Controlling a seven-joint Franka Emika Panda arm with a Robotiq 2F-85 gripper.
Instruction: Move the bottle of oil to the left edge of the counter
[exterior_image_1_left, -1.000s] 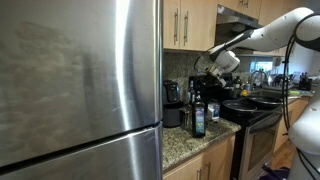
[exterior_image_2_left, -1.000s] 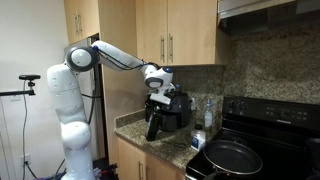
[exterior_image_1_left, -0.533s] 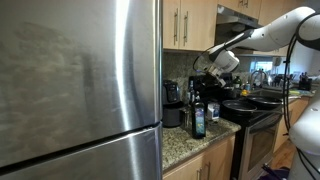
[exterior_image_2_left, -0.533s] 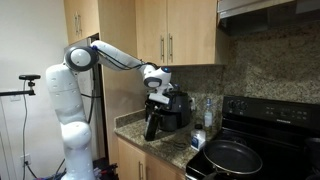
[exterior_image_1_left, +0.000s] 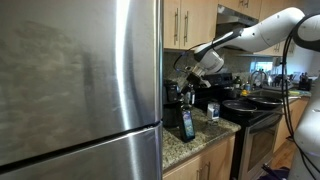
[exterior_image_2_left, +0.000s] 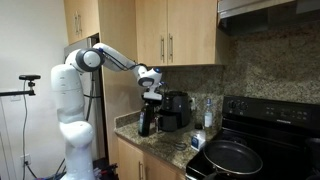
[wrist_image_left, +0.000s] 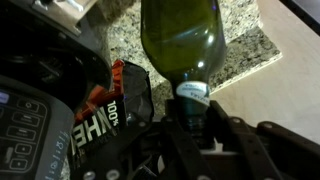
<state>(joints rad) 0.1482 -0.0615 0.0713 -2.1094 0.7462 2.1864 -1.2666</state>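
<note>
One bottle of oil (exterior_image_1_left: 187, 123), one air fryer (exterior_image_2_left: 178, 108), one refrigerator (exterior_image_1_left: 80, 90).

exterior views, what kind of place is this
Most likely a home kitchen: a speckled granite counter under wooden cabinets, a black stove with a frying pan on it, and a stainless steel fridge.

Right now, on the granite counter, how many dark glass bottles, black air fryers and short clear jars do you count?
Dark glass bottles: 1, the bottle of oil
Black air fryers: 1, the air fryer
Short clear jars: 1, the short jar
Total: 3
</note>
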